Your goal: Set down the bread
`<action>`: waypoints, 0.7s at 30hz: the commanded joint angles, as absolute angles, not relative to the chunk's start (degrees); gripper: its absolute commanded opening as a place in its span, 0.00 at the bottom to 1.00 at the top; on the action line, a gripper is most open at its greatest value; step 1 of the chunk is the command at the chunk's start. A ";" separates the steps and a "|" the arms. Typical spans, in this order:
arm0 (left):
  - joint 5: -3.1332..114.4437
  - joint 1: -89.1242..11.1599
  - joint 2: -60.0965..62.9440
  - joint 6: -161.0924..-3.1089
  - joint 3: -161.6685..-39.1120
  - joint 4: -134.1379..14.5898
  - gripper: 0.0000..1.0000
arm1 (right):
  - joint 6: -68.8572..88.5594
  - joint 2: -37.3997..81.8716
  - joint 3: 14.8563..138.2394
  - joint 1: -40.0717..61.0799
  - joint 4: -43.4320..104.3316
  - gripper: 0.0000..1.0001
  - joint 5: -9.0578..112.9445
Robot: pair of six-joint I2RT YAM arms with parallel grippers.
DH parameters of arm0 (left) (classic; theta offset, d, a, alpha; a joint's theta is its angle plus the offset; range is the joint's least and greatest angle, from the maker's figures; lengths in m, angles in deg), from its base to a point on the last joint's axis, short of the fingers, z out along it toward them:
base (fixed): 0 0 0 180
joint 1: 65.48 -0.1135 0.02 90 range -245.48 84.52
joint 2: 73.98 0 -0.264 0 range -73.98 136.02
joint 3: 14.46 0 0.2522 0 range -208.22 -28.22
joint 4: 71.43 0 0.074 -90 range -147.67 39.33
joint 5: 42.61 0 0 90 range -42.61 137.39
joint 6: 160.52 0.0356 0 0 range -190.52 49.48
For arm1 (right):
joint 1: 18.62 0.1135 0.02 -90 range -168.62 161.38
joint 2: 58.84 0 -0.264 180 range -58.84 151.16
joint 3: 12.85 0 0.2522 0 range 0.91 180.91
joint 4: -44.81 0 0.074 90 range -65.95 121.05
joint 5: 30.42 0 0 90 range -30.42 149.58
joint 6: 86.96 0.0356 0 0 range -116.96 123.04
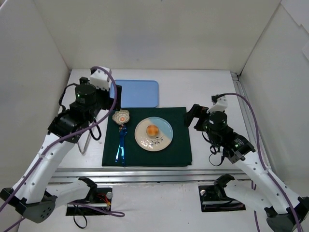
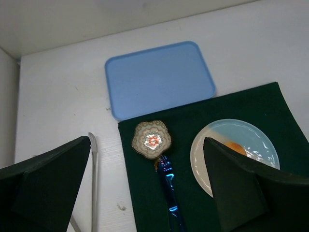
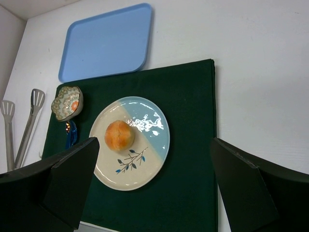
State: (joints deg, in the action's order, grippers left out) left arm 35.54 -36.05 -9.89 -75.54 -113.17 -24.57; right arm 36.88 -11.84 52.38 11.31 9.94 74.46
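the bread point(image 3: 119, 135) sits on the plate point(image 3: 145, 121), on the green mat point(image 1: 178, 145), apart from both my grippers. my right gripper point(image 1: 192, 116) hangs at the mat's right edge, fingers spread, holding nothing. my left gripper point(image 1: 117, 94), likewise spread and bare, hangs by the tray's point(image 1: 140, 92) left edge.

The top camera sits high up behind the left arm point(image 1: 48, 154) and the right arm point(image 1: 256, 166) and looks down on the whole table point(image 1: 203, 92). The left wrist camera is closer, over the left side, looking forward and down. The right wrist camera looks down from the right. All three see the blue tray point(image 1: 137, 93), the green cloth point(image 1: 178, 145) and the plate point(image 1: 165, 126).
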 commanded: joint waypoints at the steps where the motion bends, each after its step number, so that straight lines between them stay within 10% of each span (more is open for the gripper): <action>1: 35.97 -32.88 -12.72 -77.12 -107.35 -33.49 0.99 | 35.82 -10.94 54.88 11.08 12.59 0.98 75.93; 5: 45.46 -29.91 -15.88 -85.09 -100.92 -39.99 0.99 | 34.59 -11.12 55.23 11.00 12.67 0.98 74.62; 21: 23.57 -19.34 -22.05 -78.78 -91.06 -44.14 1.00 | 32.66 -9.01 54.79 11.00 14.61 0.98 71.71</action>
